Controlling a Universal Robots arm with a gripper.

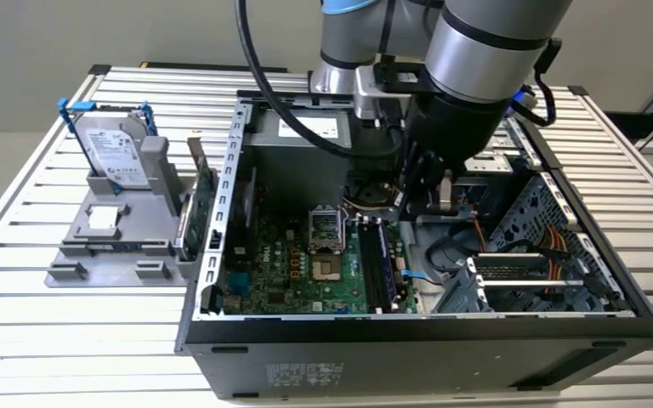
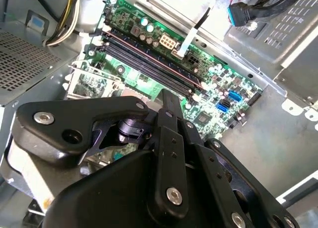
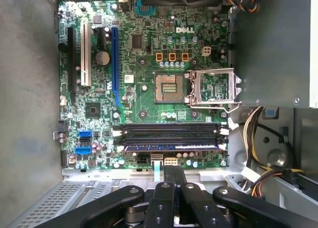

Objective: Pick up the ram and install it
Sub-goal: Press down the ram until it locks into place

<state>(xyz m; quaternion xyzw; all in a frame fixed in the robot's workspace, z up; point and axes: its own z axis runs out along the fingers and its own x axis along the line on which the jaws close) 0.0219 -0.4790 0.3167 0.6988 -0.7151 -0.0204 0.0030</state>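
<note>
A: Ram [image 3: 171,146] position?

B: Lying along the memory slot nearest the motherboard's [image 3: 144,64] edge, right beside the empty black slots [image 3: 171,131] (the first wrist view shows it best).

A: And the gripper [image 3: 175,171]?

B: Fingers pressed together with nothing between them. It hangs inside the open computer case [image 1: 417,336], close to that same board edge, apart from the ram.

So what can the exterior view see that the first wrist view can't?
Exterior view: the hard drive standing in a grey holder on the slatted table, plus the robot arm. First wrist view: long blue and white card slots, and the shut gripper near the ram sitting in its slot. Both: the green motherboard and its processor socket.
</note>
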